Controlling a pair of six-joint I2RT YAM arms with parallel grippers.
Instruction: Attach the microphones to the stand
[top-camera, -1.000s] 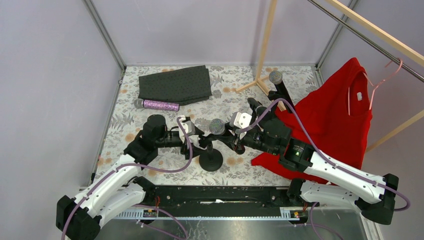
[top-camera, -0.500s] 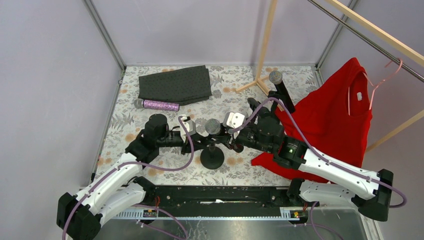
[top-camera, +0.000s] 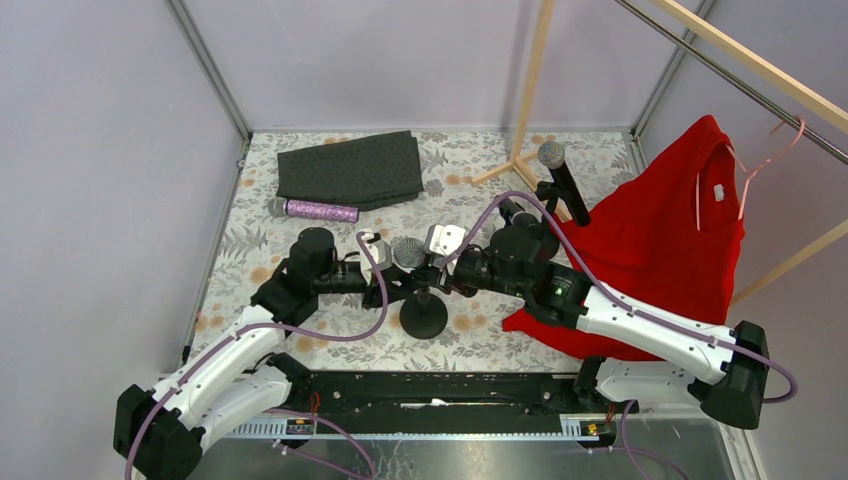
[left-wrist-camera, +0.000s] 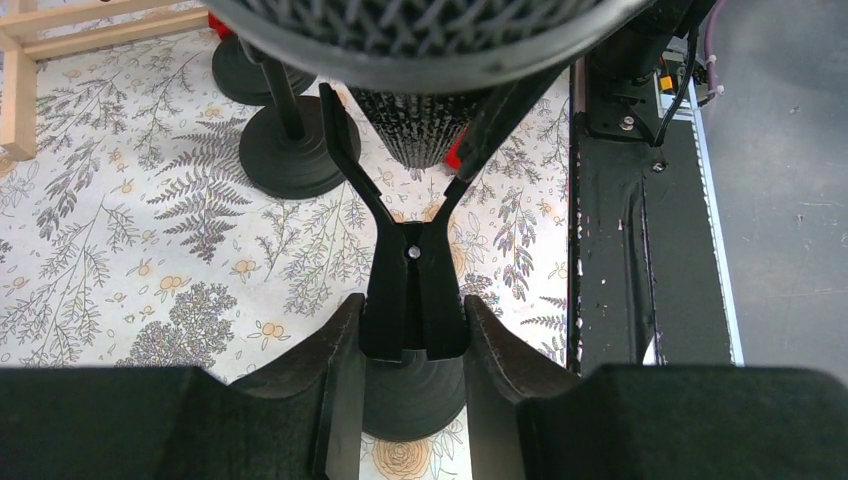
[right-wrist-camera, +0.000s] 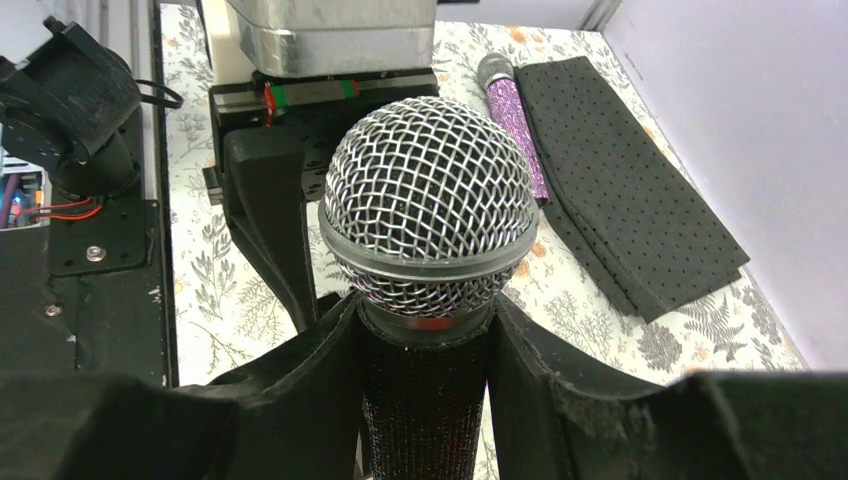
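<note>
A black microphone with a grey mesh head is held near its head by my right gripper, which is shut on it. My left gripper is shut on the handles of the stand's black clip. The clip's prongs are spread in a V, and the microphone's body sits between them. Below is the stand's round base. In the top view the left gripper and right gripper meet over this stand. A purple glitter microphone lies at the back left. Another black microphone stands clipped farther back.
A folded black dotted cloth lies behind the purple microphone. A red shirt on a pink hanger drapes at the right, under my right arm. A wooden rack's foot stands at the back. Two more round stand bases sit beyond the clip.
My right arm has carried the black microphone leftward into the clip. My left gripper has closed on the clip's handles and the prongs have spread.
</note>
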